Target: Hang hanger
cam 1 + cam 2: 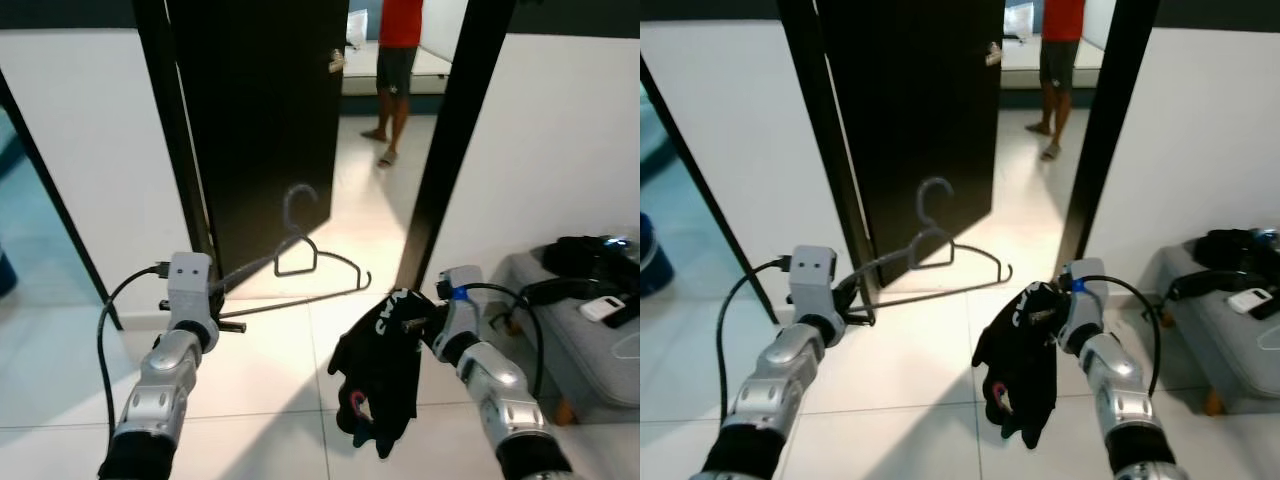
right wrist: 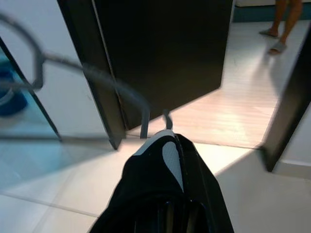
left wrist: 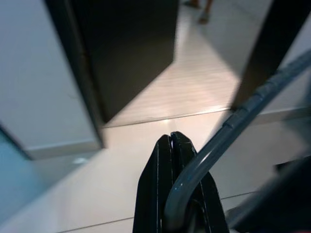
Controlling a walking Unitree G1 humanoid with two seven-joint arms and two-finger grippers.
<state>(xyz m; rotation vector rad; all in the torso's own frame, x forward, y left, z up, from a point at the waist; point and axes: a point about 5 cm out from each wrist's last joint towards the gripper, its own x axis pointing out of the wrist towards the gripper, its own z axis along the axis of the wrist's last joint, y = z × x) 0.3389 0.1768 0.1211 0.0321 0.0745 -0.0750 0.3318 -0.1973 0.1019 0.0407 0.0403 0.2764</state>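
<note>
Grey wire hanger (image 1: pixel 300 262) juts out level from the left gripper (image 3: pixel 171 145), whose fingers are clamped tight on one end of it, hook up, in front of the dark open door (image 1: pixel 262 130). The right gripper (image 2: pixel 170 141) pinches a black garment (image 1: pixel 380 375) that droops toward the tiled floor (image 1: pixel 260 370). This looks like the carrying stage: no rail is in sight yet, so the next move calls for finding one and lifting the hook over it. A person (image 1: pixel 395 70) stands beyond the doorway.
</note>
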